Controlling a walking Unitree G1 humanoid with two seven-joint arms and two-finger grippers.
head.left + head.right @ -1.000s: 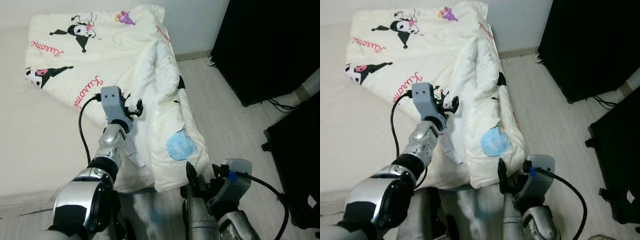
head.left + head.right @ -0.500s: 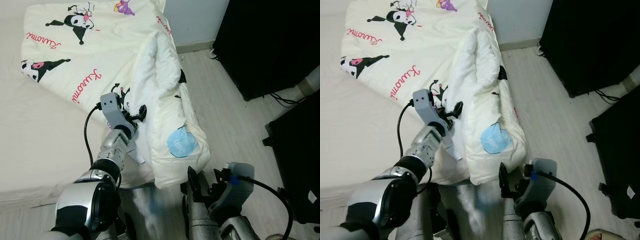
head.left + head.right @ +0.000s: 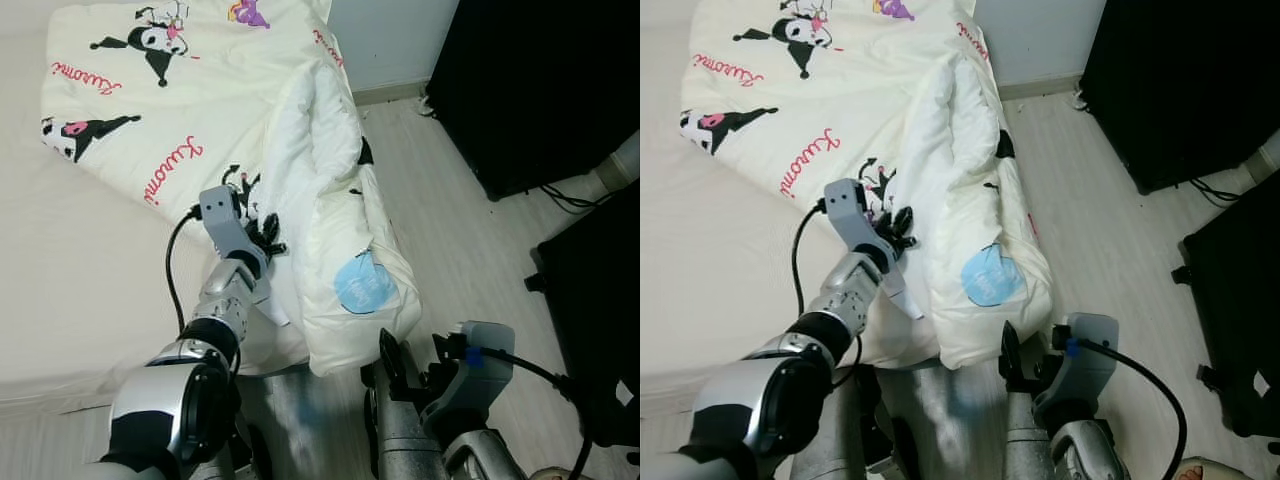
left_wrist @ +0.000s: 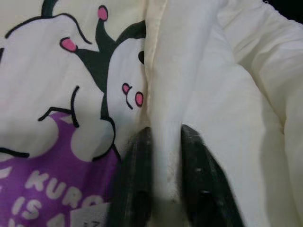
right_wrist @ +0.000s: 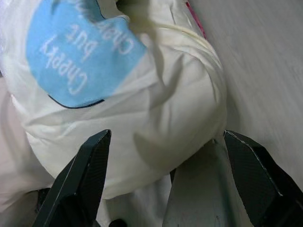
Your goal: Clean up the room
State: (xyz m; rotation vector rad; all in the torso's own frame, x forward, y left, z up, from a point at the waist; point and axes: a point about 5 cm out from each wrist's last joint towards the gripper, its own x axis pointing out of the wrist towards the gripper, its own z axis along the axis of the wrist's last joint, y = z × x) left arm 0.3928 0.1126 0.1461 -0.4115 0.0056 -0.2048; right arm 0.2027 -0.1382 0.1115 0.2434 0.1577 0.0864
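I have the left gripper [image 4: 161,189] out over the bed [image 3: 70,300], its two black fingers [image 4: 135,189] pinched narrow on a raised fold of the cream cartoon-print comforter [image 3: 200,110]; in the left wrist view the seam of fabric runs up between them. The comforter lies spread across the upper part of the bed, and its right side is bunched into a thick roll that hangs over the bed's edge toward the pale wood floor [image 3: 450,230]. A round blue patch [image 3: 362,285] with lettering shows on the hanging end. My right gripper [image 5: 163,179] sits low, just below that hanging bulge, fingers spread wide and holding nothing. Dark furniture [image 3: 540,90] stands to the right, beyond the strip of floor.
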